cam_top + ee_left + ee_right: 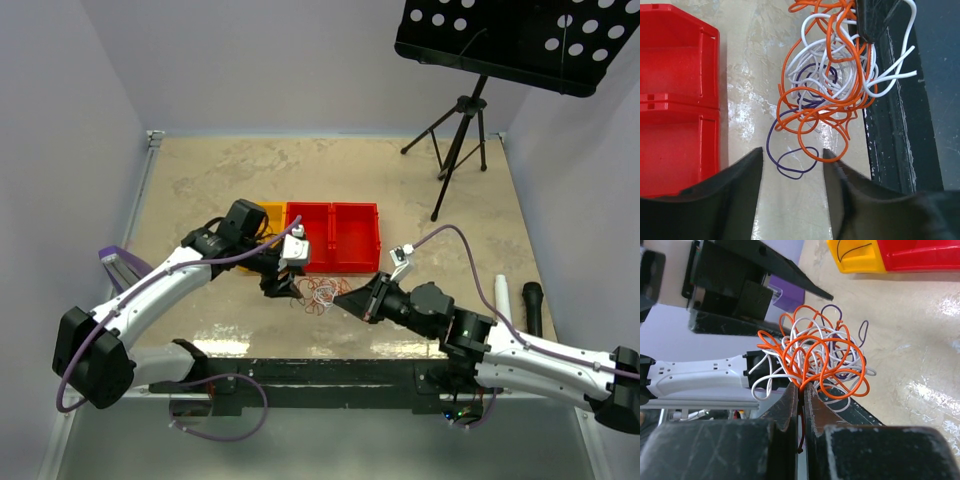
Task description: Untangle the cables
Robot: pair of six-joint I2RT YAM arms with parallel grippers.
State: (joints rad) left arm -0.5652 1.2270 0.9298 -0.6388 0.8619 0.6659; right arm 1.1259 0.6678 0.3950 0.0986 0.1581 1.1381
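In front of the bins [335,235], my left gripper [792,159] points more sideways than down, jaws apart, with a purple loop of the cables [827,85] between them. My right gripper [801,390] is clamped on an orange strand.

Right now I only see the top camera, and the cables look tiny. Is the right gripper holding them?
Observer: Yes. The right wrist view shows the right gripper shut on the cables, pinching orange strands.
Operator: And the left one?
Observer: The left gripper is open. A purple loop sits between its jaws, not pinched.
Operator: Purple? I can't see that!
Observer: Up close the cables are orange, white and purple, all looped together.
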